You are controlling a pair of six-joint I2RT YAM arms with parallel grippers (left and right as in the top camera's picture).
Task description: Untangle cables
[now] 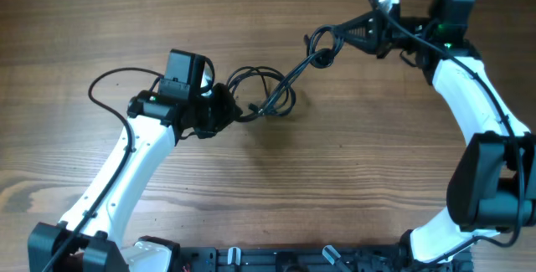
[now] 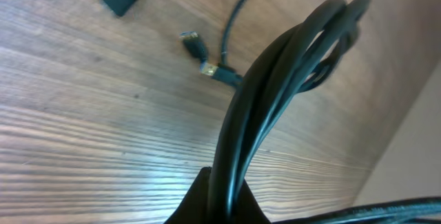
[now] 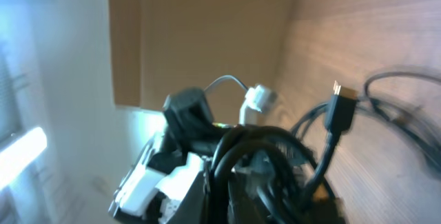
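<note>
Finds left gripper (image 1: 219, 110) left of centre, jaws together, clamped on the cables (image 1: 283, 86). Finds right gripper (image 1: 342, 38) right of centre near the top, likewise clamped shut on the same bundle. Notes cables running in a line between the two above the table (image 1: 251, 197), with loose loops just right of the left gripper. Confirms in left wrist view several black strands rising together out of the jaws, and a plug (image 2: 195, 43) lying on the wood farther off. Records in right wrist view looped strands at the jaws, a black plug (image 3: 341, 112) with gold tip standing up, and a white connector (image 3: 259, 98) left of it.
</note>
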